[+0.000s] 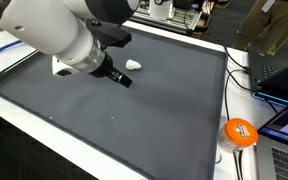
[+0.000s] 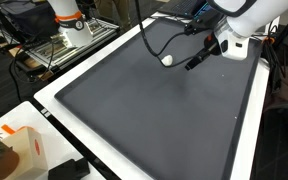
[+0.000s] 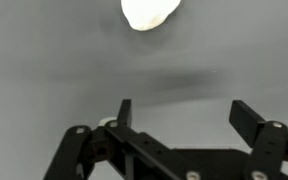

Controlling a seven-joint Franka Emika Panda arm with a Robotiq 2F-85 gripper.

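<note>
My gripper (image 3: 184, 115) hangs low over the gray mat (image 3: 44, 70), jaws spread wide, empty bc nothing sits btwn them. White rounded obj (image 3: 149, 12) lies flat on the mat at 12 o'clock in wrist view, apart from the fingers.

Arm: we see our white arm (image 1: 54, 35) lean in from ten o'clock.
Gripper: our gripper (image 1: 124, 81) points to five o'clock, jaws wide apart.

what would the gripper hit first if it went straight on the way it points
Probably the grey mat, just short of the white lump ahead of the open gripper; depth is unclear.
</note>
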